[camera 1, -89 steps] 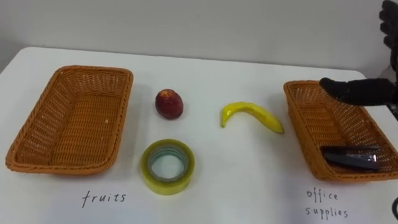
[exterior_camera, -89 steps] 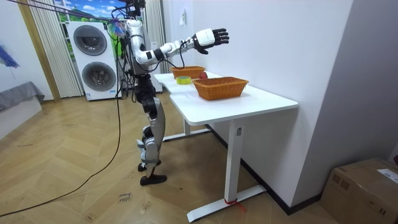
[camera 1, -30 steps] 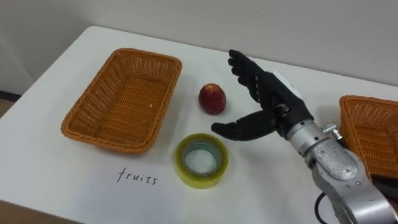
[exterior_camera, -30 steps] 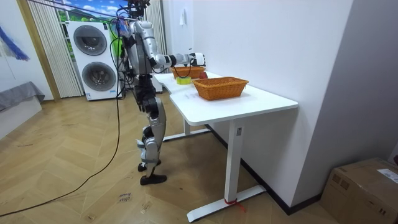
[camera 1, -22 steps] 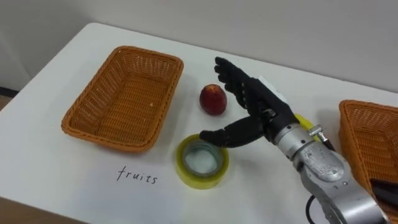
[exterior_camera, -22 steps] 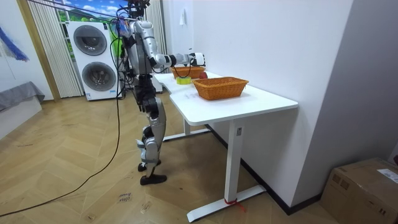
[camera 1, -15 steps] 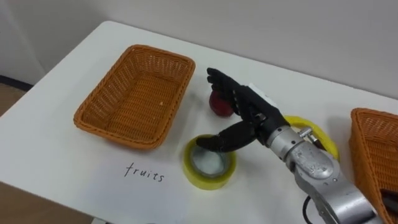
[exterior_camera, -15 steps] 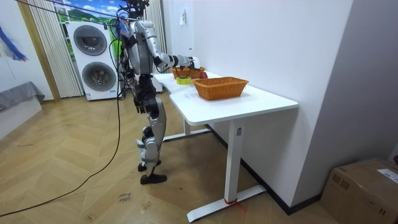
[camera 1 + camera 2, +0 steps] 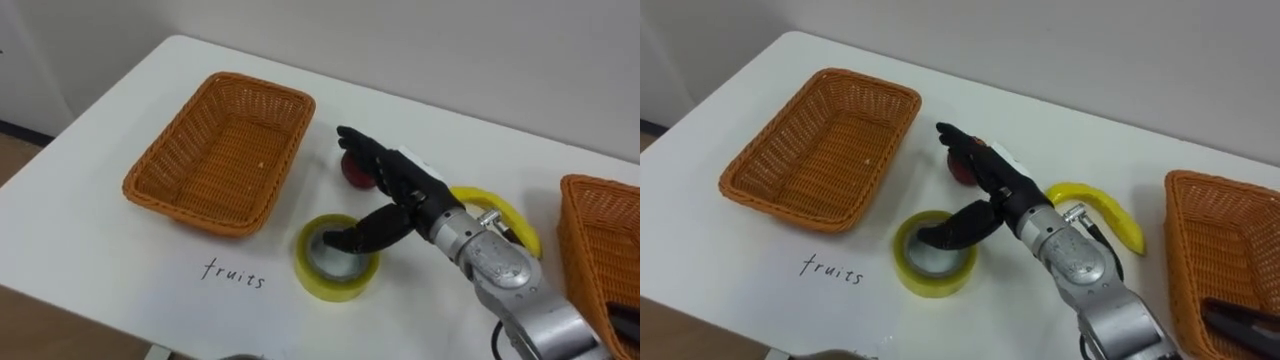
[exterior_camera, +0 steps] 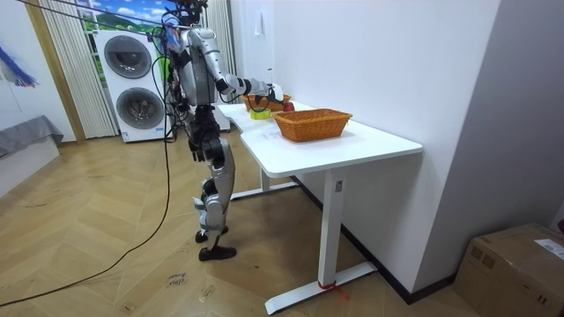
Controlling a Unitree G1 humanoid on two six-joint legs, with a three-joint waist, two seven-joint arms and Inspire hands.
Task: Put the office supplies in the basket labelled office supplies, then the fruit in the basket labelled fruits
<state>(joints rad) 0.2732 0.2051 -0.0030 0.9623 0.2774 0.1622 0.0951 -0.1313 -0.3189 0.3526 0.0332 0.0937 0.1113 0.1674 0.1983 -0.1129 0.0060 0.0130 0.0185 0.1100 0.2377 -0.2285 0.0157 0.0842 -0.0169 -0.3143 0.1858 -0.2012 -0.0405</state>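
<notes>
A yellow tape roll (image 9: 318, 281) lies flat on the white table, in front of a red apple (image 9: 351, 174). My right hand (image 9: 405, 195) comes in from the lower right and is open. Its thumb dips into the roll's hole and its straight fingers reach over the apple, hiding part of it. A banana (image 9: 502, 212) lies behind the wrist. The empty wicker fruit basket (image 9: 220, 150) stands at the left above the word "fruits". The office supplies basket (image 9: 1220, 240) stands at the right edge with a dark object (image 9: 1245, 322) in it.
In the room view the robot stands at the far end of the white table (image 10: 352, 145), with its right arm stretched over it. A wall runs along the table's back edge. Bare tabletop lies between the fruit basket and the near edge.
The right hand has swung from over the office supplies basket to the tape roll and come down. Its thumb now sits inside the roll. The head view has shifted left.
</notes>
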